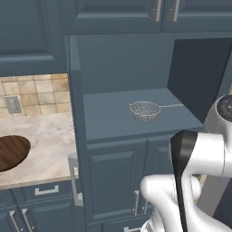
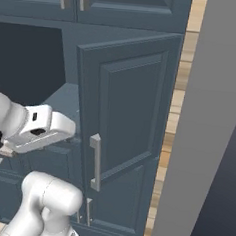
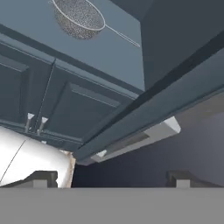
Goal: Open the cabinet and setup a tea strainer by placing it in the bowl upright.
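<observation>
I have the cabinet [image 1: 136, 90] open, both doors swung wide. My claw [image 3: 109, 181] stands spread apart and empty beside the right door's handle [image 3: 140, 138]. The tea strainer [image 1: 145, 110] sits upright on the cabinet shelf, untouched. The bowl [image 1: 11, 152] waits on the counter [image 1: 50, 136] well to the left. Picking up, carrying and placing are all left to do.

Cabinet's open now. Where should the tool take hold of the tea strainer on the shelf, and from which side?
Probably the tea strainer's rim, from the open front of the cabinet, fingers astride it: the basket sits upright, and the thin wire handle lies flat.
</observation>
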Tool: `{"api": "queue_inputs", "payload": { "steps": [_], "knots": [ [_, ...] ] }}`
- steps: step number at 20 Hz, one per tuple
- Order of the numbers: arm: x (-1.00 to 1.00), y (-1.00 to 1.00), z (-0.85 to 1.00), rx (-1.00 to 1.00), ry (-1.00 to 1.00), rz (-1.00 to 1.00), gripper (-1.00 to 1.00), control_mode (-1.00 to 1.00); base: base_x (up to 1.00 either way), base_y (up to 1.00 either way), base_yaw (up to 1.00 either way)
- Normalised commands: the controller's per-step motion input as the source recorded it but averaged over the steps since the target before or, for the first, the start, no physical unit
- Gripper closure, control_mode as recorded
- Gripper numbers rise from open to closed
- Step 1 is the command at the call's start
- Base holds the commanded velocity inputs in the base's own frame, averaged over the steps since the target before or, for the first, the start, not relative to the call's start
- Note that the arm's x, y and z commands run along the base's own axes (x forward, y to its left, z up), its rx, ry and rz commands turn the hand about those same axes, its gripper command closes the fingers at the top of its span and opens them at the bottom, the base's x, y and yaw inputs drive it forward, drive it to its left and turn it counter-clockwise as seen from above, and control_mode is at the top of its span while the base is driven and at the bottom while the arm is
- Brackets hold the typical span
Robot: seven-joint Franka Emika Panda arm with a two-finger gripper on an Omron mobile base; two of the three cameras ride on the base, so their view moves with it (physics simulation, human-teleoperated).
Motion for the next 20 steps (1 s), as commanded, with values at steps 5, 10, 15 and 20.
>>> {"api": "queue_inputs", "payload": {
  "steps": [5, 10, 15, 20],
  "knots": [
    [0.12, 0.27, 0.0, -0.24, 0.02, 0.0, -1.0, -1.0, 0.0, 0.0, 0.0],
    [0.32, 0.01, -0.01, -0.12, 0.1, 0.01, -1.0, -1.0, 0.0, 0.0, 0.0],
    [0.56, 0.01, -0.19, -0.24, 0.26, 0.03, -1.0, -1.0, 0.0, 0.0, 0.0],
    [0.64, 0.0, -0.24, -0.29, 0.26, 0.01, -1.0, -1.0, 0.0, 0.0, 0.0]
  ]
}}
